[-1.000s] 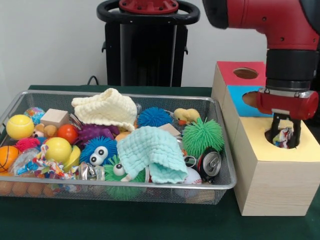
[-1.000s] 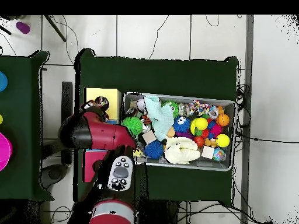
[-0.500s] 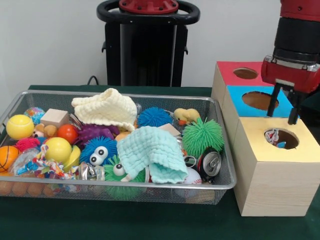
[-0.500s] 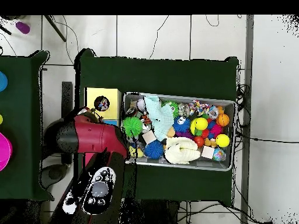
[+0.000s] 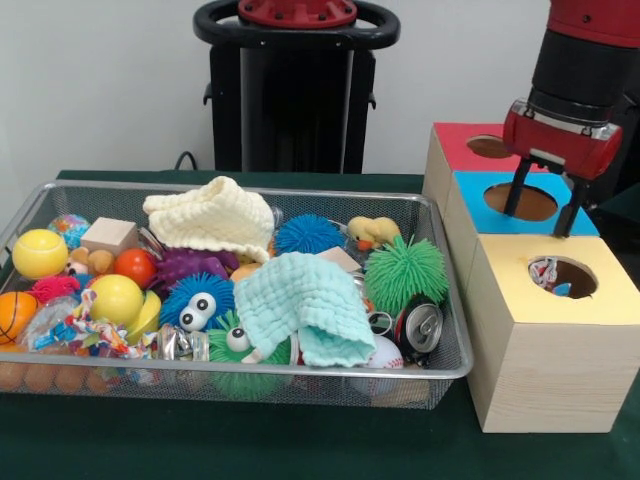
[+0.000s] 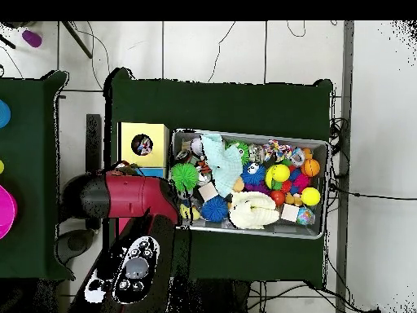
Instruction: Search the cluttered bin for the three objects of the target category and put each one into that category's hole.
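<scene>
Gripper (image 5: 543,207) hangs above the blue section (image 5: 570,215) of the wooden sorting box (image 5: 545,365), its two black fingers (image 5: 518,188) spread apart w/ nothing between them — released, empty. Box has 3 coloured tops in a row: red (image 5: 455,145) at the far end, blue in the middle, yellow (image 5: 520,285) nearest the camera, each w/ a round hole. Inside the yellow hole (image 5: 562,276) a crumpled wrapper-like item (image 5: 546,272) w/ red, white & blue print shows, lying below the rim; same item visible in overhead view as a speck in the hole (image 6: 142,146). Wire bin (image 5: 300,372) sits just beside the box on the green table (image 5: 200,440), packed full: cream cloth (image 5: 213,218) & mint cloth (image 5: 305,303) on top, green spiky ball (image 5: 405,272) near the box-side wall, drink can (image 5: 420,326) just below it, blue spiky ball (image 5: 307,234), blue fuzzy toy w/ eyes (image 5: 195,300), yellow balls (image 5: 40,252), orange ball (image 5: 134,266), wooden block (image 5: 108,236), rubber duck (image 5: 373,232). In overhead view the red arm (image 6: 126,196) lies across the box's blue & red parts, hiding the gripper.
</scene>
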